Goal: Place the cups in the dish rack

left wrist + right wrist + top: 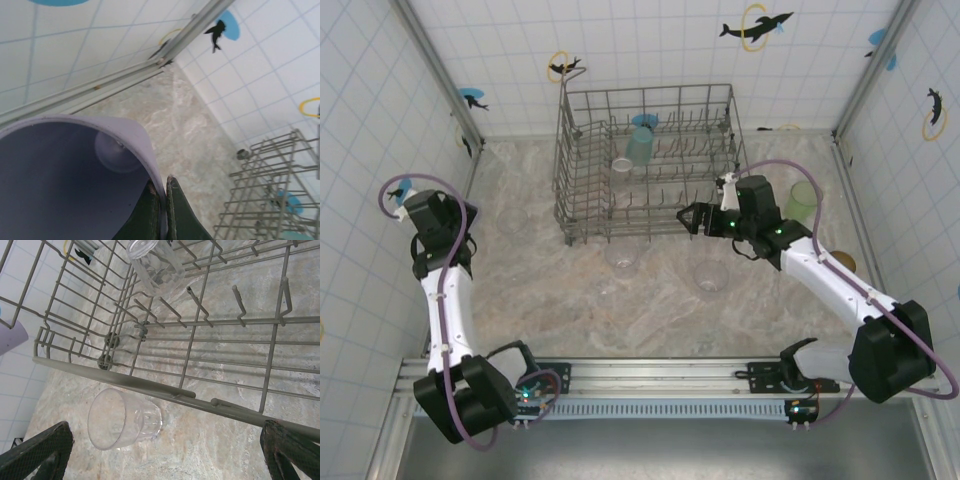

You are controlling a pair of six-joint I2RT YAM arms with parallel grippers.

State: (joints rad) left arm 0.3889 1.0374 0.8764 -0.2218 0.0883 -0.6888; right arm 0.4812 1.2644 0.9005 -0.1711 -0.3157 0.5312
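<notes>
My left gripper (162, 182) is shut on the rim of the lavender cup (65, 180), one finger inside and one outside, held up near the back-left corner. The grey wire dish rack (645, 165) stands at the back middle with a teal cup (640, 143) and a clear cup (155, 262) inside. At the rack's front right corner my right gripper (165, 450) is open, nothing between its fingers. A clear cup (122, 420) stands upright on the table just ahead of it, outside the rack's front rail.
More clear cups stand on the table in front of the rack (710, 275) and to its left (512, 220). A light green cup (800, 203) stands right of the rack. An amber cup (843, 262) peeks out behind the right arm. Tiled walls enclose the table.
</notes>
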